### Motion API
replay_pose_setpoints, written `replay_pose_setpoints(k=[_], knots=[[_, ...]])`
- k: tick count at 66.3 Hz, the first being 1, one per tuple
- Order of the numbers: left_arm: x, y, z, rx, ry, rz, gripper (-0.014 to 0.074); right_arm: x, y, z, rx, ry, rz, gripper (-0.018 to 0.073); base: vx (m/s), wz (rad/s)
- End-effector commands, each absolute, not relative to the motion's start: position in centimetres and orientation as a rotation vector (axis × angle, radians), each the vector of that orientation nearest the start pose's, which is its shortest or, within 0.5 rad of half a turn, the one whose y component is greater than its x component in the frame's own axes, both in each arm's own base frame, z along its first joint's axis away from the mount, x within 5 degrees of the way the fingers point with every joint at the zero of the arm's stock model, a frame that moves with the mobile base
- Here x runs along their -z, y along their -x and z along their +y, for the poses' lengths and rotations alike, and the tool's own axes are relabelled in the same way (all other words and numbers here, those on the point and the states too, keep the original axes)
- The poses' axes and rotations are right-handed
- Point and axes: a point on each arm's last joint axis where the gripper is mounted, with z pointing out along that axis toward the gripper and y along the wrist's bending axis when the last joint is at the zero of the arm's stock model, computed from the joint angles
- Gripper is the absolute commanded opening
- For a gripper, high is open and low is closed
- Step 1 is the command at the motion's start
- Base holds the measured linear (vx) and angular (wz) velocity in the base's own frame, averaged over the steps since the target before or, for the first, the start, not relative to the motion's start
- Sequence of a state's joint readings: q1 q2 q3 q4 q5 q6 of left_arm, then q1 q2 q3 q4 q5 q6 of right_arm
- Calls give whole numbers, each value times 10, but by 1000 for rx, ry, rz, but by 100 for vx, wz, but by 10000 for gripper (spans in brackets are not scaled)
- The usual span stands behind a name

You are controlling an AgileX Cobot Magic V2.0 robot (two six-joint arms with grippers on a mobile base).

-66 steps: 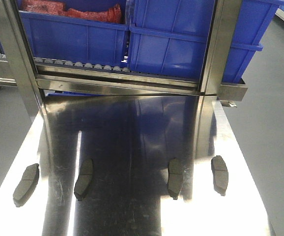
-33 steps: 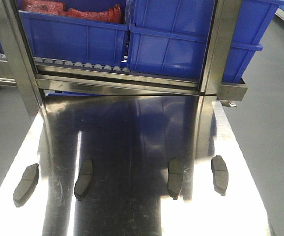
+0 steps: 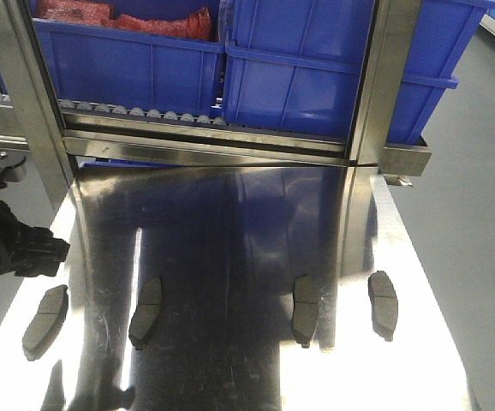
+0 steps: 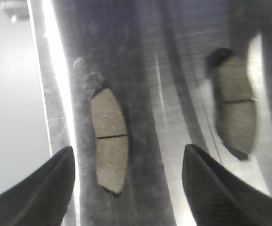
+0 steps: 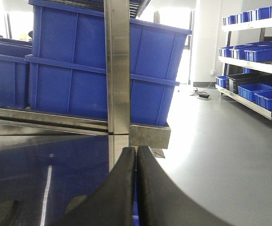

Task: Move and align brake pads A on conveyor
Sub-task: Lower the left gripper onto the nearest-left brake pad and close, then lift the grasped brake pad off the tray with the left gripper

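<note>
Over the leftmost brake pad (image 4: 108, 122), left gripper (image 4: 127, 157) hovers, jaws spread.

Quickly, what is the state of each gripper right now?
Left gripper: open, holding nothing, with a brake pad below it.
Right gripper: fingers shut together, holding nothing.

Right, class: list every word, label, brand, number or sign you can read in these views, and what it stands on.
None can be read.
The brake pads, the blue bins and the steel table carry no visible lettering.
The shelf bins far off in the right wrist view are too small to show any label.
</note>
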State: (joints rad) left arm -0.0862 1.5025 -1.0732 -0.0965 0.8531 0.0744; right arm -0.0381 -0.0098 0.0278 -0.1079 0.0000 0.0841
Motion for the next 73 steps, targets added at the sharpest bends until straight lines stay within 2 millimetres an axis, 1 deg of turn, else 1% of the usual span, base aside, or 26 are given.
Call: replay_pose_setpoints(k=[1,10,19,32,45,59,64,67,73], knots=[[-266,-306,-35,124,-114,2712,461,-207,-55,-1,51,6,1430,-12,0,0],[-244,-316,-36,127,-101,2785,461,-207,-55,-1,51,6,1430,-12,0,0],[-227,-323,-37,128,-62,2836,461,-207,-55,-1,51,6,1430,-12,0,0],[-211,-329,-37,126,-44,2868,461,-207,-55,-1,51,6,1430,-12,0,0],[-194,-330,-37,120,-45,2948,461,-207,-55,-1,51,6,1430,-12,0,0],[-183,-332,-38,118,-45,2987,457,-207,-55,-1,54,3,1430,-12,0,0],[-181,-332,-37,106,-53,2994,437,-207,-55,-1,54,3,1430,-12,0,0],[-181,-332,-37,97,-60,2990,409,-207,-55,-1,54,3,1430,-12,0,0],[-181,-334,-36,87,-67,2975,309,-207,-55,-1,54,3,1430,-12,0,0]])
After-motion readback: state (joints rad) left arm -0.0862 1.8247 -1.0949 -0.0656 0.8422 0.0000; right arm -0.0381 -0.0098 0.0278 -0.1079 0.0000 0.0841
